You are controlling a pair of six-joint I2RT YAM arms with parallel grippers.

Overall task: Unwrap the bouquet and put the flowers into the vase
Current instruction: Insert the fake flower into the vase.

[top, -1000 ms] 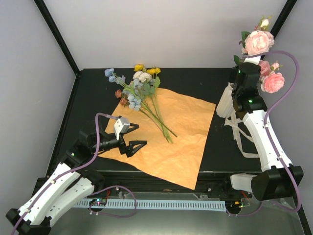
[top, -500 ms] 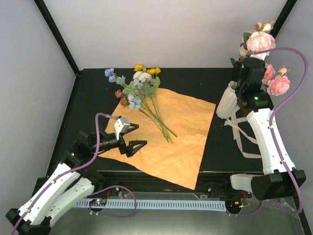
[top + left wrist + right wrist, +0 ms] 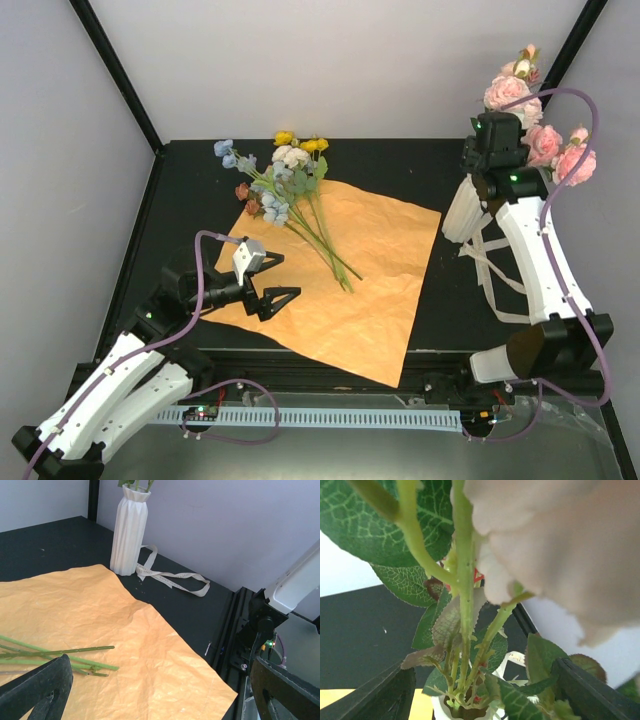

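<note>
On the left, the left gripper (image 3: 283, 277) hovered high over the near left corner of the orange paper (image 3: 370, 300), its jaws spread wide with nothing between them. The paper lay flat and unfolded on the black table (image 3: 400, 170). A bunch of loose flowers (image 3: 285, 185), blue, cream and yellow, lay at the paper's far left corner. Their blooms rested partly on the table, and their green stems (image 3: 330, 250) ran across the paper towards its middle.

Right of the paper, the white vase (image 3: 462, 212) stood upright on the table just beside the paper's far right corner. The cream ribbon (image 3: 495, 280) lay untied at its foot. The right gripper (image 3: 482, 680) hung just above the vase's mouth with its jaws apart. The stems of the pink roses (image 3: 510, 95) stood in the vase between those jaws, not gripped, and the blooms rose above the wrist.
</note>
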